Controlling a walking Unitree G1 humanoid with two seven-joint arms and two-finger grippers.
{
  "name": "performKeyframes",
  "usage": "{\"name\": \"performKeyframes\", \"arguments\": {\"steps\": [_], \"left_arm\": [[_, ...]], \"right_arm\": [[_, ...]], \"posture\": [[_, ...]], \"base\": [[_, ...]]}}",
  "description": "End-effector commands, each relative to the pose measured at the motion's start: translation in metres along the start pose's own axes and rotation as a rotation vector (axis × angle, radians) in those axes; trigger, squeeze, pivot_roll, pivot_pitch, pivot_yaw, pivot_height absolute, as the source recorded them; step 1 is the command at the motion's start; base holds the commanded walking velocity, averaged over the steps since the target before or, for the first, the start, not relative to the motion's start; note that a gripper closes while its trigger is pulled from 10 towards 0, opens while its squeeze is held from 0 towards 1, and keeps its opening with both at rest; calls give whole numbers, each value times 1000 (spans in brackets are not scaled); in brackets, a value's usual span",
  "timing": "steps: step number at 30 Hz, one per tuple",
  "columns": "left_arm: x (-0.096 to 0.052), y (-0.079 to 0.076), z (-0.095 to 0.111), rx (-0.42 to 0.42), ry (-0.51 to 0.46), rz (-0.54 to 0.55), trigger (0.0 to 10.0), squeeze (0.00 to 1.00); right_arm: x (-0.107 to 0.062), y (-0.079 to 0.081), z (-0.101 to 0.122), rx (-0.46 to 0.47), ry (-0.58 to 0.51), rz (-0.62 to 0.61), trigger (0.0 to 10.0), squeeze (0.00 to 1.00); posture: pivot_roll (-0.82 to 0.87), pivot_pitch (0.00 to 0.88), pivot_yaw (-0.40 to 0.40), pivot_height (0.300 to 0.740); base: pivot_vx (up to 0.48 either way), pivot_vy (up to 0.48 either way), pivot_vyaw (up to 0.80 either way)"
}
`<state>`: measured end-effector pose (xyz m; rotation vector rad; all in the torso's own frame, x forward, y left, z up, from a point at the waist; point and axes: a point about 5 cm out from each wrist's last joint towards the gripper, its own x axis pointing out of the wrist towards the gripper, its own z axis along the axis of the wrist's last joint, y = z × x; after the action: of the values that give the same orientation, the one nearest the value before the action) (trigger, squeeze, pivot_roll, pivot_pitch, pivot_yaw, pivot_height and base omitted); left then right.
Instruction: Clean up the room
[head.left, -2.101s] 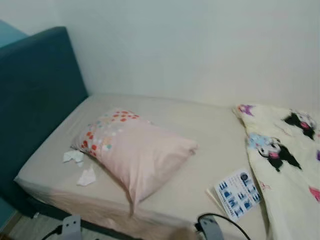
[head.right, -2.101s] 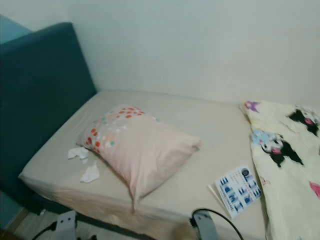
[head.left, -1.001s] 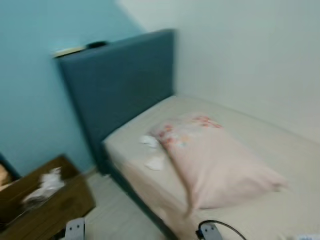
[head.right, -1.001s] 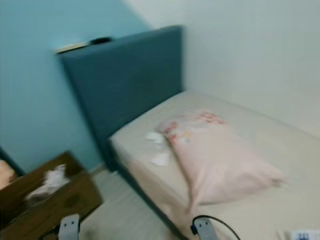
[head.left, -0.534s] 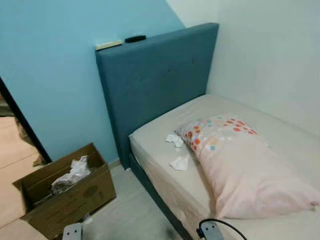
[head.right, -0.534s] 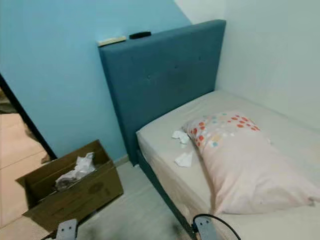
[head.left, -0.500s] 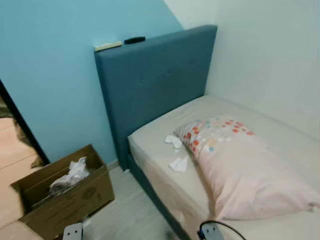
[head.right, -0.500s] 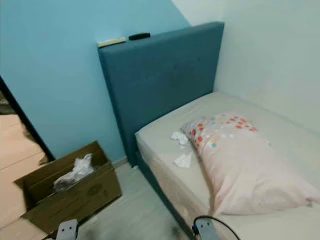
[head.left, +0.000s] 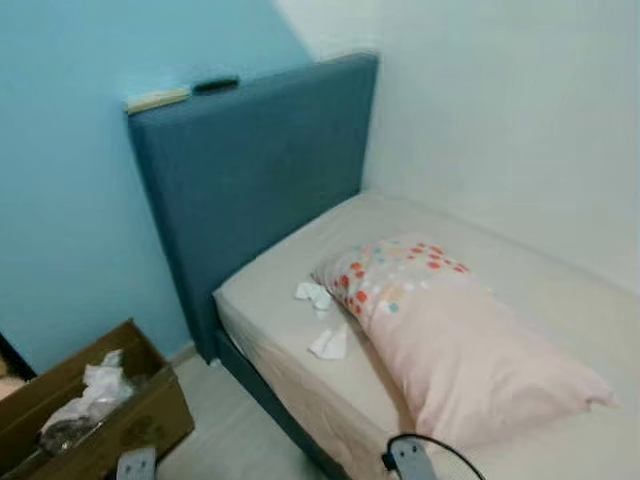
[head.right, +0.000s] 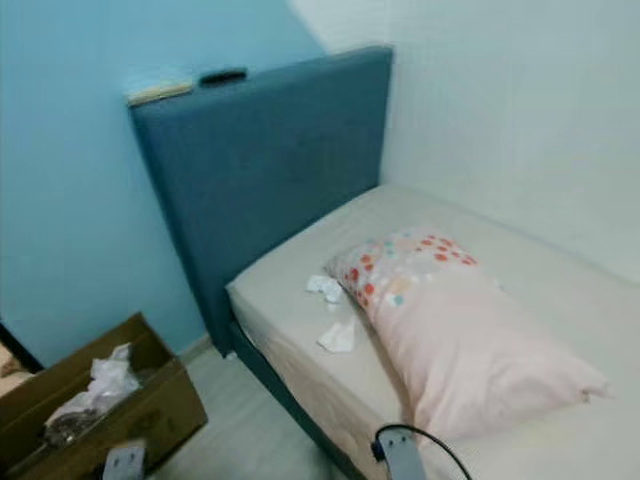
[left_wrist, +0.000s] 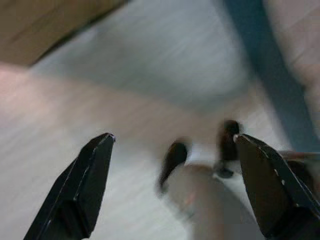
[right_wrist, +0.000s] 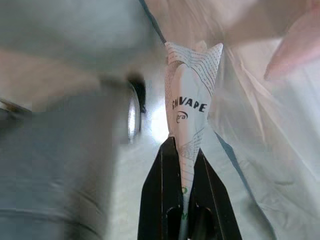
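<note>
My right gripper has its 2 black fingers pinched tight on a white printed wrapper; the paper stands up out of the fingertips, creased to a point at the top, with lettering across its middle. Behind it in the right wrist view I see pale sheet and a blurred grey shape, too smeared to name.

On the bed, 2 crumpled white tissues lie on the bare mattress: 1 tissue touching the pillow's spotted corner, the other tissue nearer the mattress edge, just beside the pillow's long side. The pillow is pink, with coloured dots at the end toward the headboard, and lies slantwise across the bed.

The blue headboard stands against the light blue wall. 2 small things rest on its top edge, a pale flat one and a dark one next to it; I cannot make out what they are.

On the floor, close beside the bed's corner, an open cardboard box holds crumpled white waste.

My left gripper hangs low over the pale floor, fingers spread wide with nothing between them; that view is blurred.
</note>
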<state>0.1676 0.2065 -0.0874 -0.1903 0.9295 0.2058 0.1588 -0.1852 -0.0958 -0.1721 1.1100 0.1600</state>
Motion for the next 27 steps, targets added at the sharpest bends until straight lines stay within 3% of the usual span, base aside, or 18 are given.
{"name": "performKeyframes", "arguments": {"steps": [1, 7, 22, 27], "left_arm": [[-2, 5, -10, 11, 38, 10, 10000, 0], [-2, 4, -11, 15, 42, -3, 10000, 0], [-1, -5, -6, 11, 29, -52, 10000, 0], [0, -14, -2, -40, 5, -117, 10000, 0]], "right_arm": [[1, 2, 5, -1, -15, -2, 10000, 0], [1, 0, 3, 6, 6, -12, 10000, 0], [0, -2, -1, 24, 29, -20, 10000, 0], [0, -2, -2, 20, 37, -20, 10000, 0]], "posture": [[-27, 0, -22, 727], [-31, 0, -22, 727], [-36, 0, -19, 727], [-35, 0, -18, 727]], "base": [[307, 0, 0], [321, 0, 0], [318, 0, -753], [0, 0, -741]]}}
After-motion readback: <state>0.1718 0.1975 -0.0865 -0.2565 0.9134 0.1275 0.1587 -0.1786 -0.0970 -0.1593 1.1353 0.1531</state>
